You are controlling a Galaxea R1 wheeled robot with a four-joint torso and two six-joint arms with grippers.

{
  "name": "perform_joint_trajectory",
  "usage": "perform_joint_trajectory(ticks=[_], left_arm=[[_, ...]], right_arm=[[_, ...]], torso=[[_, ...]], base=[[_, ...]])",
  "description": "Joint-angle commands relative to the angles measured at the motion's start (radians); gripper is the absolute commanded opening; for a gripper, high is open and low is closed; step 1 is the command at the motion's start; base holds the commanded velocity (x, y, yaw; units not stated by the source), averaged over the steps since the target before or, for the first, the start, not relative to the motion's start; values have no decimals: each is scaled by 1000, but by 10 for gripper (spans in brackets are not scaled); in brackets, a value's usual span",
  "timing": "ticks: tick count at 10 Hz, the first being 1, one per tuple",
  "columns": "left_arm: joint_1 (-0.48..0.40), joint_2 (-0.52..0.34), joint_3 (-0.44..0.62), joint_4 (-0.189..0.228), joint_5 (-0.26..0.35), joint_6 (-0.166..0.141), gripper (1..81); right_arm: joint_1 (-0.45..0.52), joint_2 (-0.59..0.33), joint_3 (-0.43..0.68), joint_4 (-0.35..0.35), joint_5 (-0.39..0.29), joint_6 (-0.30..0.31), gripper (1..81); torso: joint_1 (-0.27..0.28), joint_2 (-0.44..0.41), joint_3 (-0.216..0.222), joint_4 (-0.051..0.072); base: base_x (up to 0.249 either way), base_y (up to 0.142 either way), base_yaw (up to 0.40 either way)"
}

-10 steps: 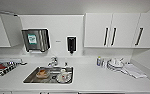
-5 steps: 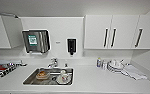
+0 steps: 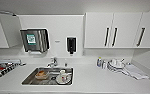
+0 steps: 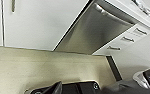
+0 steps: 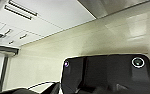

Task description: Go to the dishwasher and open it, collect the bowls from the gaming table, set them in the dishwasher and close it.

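The dishwasher [image 4: 96, 32] has a brushed steel front, and its door is closed between a white cabinet door and a stack of white drawers. A bar handle [image 4: 111, 15] runs along the door's upper edge. A strip of the same steel front [image 5: 116, 5] also appears in the right wrist view, above pale floor. A dark part of my left gripper [image 4: 56, 88] hangs over the floor, some way from the door. The bowls and the gaming table are out of view.
Straight ahead is a white counter [image 3: 91, 80] with a steel sink [image 3: 49, 76] holding dishes and an orange-brown item [image 3: 41, 74]. White stacked dishes [image 3: 116, 64] and a cloth lie at the right. Wall cabinets [image 3: 113, 30], a paper dispenser [image 3: 34, 40] and a soap dispenser [image 3: 71, 45] hang above.
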Motion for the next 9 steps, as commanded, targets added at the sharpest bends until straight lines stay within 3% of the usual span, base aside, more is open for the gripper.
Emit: perform_joint_trajectory(ticks=[1, 7, 9], left_arm=[[-97, -50, 41, 23, 34, 1, 811], [-109, -58, 35, 23, 37, 1, 811], [-130, -104, 78, 23, 37, 1, 811]], right_arm=[[141, -89, 109, 17, -31, 46, 811], [251, -149, 207, 17, -31, 112, 811], [257, -148, 210, 17, -33, 115, 811]], torso=[[63, -97, -91, 0], [195, -301, -284, 0], [238, -370, -349, 0]], base=[[0, 0, 0], [0, 0, 0], [0, 0, 0]])
